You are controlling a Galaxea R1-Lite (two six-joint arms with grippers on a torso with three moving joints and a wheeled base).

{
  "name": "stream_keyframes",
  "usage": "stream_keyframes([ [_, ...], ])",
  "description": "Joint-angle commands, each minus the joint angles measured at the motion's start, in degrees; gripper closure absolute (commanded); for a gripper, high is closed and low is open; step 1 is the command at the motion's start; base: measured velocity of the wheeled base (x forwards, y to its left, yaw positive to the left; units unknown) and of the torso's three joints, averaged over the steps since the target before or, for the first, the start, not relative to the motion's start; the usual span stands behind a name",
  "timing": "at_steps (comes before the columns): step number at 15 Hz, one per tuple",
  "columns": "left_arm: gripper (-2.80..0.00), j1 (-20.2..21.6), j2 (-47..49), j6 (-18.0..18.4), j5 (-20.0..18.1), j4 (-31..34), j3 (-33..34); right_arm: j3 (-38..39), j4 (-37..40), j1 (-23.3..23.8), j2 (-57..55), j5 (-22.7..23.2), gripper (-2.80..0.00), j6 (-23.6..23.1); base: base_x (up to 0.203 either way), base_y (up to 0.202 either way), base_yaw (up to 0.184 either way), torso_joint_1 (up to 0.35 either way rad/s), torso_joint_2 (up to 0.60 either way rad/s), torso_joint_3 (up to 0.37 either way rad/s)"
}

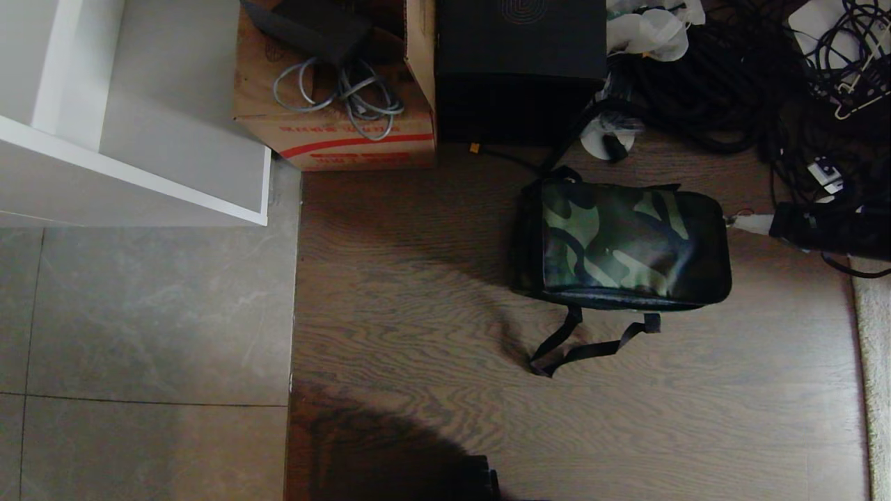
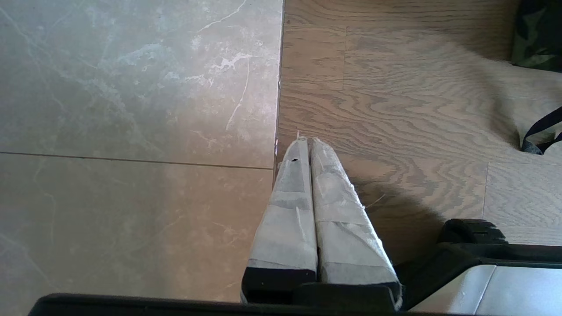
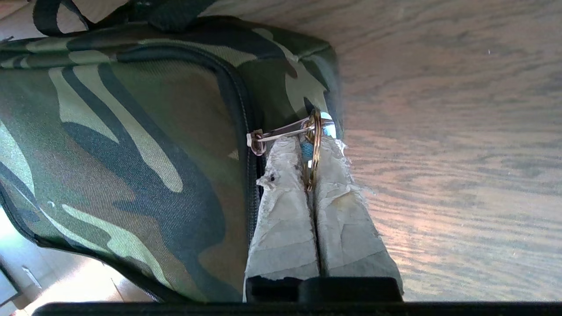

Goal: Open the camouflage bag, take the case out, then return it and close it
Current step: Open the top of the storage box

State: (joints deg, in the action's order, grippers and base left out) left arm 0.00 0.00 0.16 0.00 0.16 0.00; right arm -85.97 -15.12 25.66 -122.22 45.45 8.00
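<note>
Camouflage bag (image 1: 626, 243): lay zipped on the wooden floor, lid not yet opened.
Case: unseen, presumably inside the bag; removal, return, closing all remained.
Right end effector (image 3: 312, 151): clenched on the bag's zipper ring (image 3: 312, 149).
Left end effector (image 2: 307, 145): clenched, empty, well apart from the bag.

A cluttered workroom or lab: a wood-plank floor (image 1: 418, 292) meets grey tiles (image 1: 139, 320), with tangled black cables (image 1: 724, 90) beside a cardboard box (image 1: 334, 132).
</note>
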Motion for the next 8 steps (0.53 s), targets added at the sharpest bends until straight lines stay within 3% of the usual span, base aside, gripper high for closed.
stream_keyframes([
  [1, 0.0, 0.0, 0.09, 0.02, 0.0, 0.02, 0.0, -0.69, -0.18, 0.0, -0.08, 0.21, 0.0, 0.18, 0.0, 0.0, 0.0, 0.0, 0.0, 0.0],
  [8, 0.0, 0.0, 0.09, 0.02, 0.0, 0.02, 0.0, -1.01, -0.26, -0.02, -0.16, 0.26, 0.0, 1.08, 0.0, 0.0, 0.0, 0.0, 0.0, 0.0],
])
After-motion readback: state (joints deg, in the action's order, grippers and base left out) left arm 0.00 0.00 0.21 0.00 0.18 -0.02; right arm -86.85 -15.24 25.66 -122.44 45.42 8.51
